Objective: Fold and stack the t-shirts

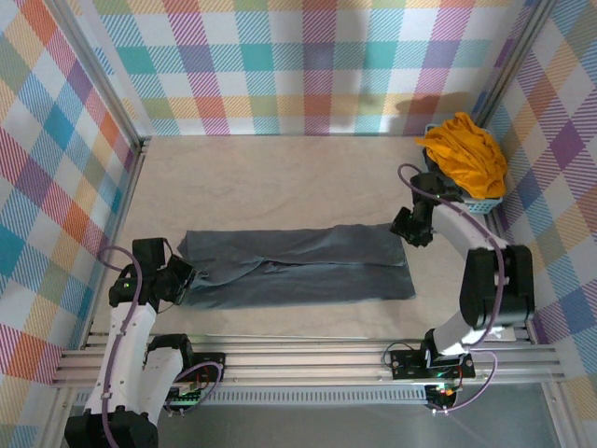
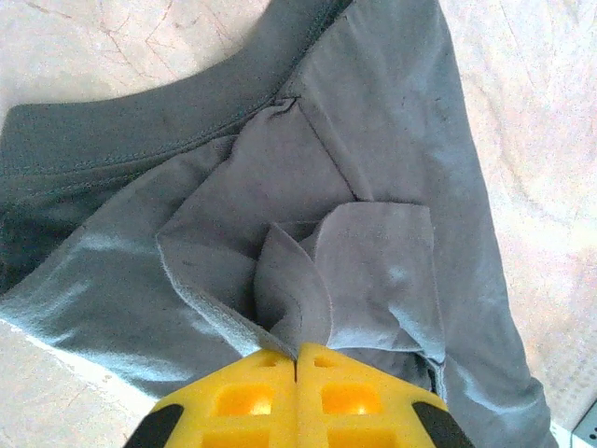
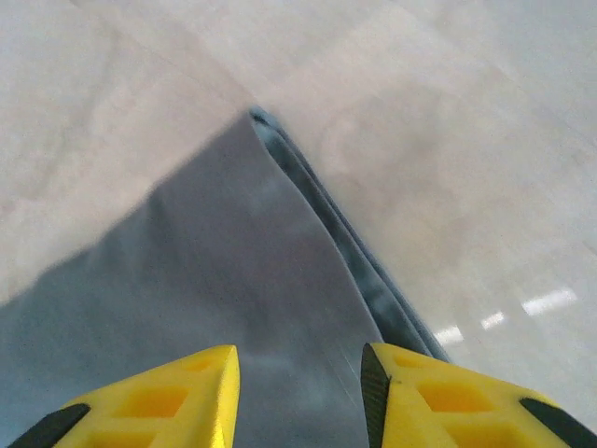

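Observation:
The dark slate-grey t-shirt (image 1: 298,266) lies folded into a long strip across the middle of the table. My left gripper (image 1: 182,275) is at its left, collar end. In the left wrist view this gripper (image 2: 297,350) is shut, with a bunched fold of the grey t-shirt (image 2: 373,140) pinched between its yellow fingertips. My right gripper (image 1: 403,227) is over the strip's far right corner. It (image 3: 298,359) stands open just above the flat grey cloth (image 3: 215,280), with nothing gripped. The mustard t-shirt (image 1: 466,159) is heaped in a basket at the back right.
The light-blue lattice basket (image 1: 480,203) stands against the right wall, close behind my right arm. Plaid walls enclose the table on the left, back and right. A metal rail (image 1: 298,359) runs along the near edge.

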Controlling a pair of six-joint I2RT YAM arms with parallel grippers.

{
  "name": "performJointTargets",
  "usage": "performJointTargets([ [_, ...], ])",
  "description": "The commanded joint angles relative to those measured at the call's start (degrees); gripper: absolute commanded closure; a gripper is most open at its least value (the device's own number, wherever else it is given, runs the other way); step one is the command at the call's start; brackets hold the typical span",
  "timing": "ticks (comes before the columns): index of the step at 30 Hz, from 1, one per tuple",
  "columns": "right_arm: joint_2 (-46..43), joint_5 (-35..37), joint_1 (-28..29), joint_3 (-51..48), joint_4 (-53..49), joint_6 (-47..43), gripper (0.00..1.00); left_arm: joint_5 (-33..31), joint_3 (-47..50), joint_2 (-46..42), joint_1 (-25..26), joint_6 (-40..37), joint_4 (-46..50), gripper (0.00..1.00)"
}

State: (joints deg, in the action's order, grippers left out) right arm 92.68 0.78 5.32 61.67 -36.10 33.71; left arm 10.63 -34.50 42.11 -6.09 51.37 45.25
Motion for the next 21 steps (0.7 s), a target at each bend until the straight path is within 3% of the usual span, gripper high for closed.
performJointTargets([
  [1,6.13,-1.38,-0.05,4.36,0.44,-2.39,0.62,1.21,-0.02,0.23,-0.28,-0.48,-0.78,1.00],
  [7,3.75,-2.40,0.15,2.86,0.88,-1.71,0.63,1.48,-0.19,0.85,-0.23,-1.21,-0.47,1.00],
  [15,-0.83,-1.93,4.88,-0.50,0.06,-0.57,0.64,0.35,-0.54,0.03,-0.15,-1.28,1.05,1.00],
  [21,1.59,-2.00,5.60,-1.77,0.04,0.53,0.64,0.40,-2.95,-2.10,0.26,-0.40,3.42,1.00],
])
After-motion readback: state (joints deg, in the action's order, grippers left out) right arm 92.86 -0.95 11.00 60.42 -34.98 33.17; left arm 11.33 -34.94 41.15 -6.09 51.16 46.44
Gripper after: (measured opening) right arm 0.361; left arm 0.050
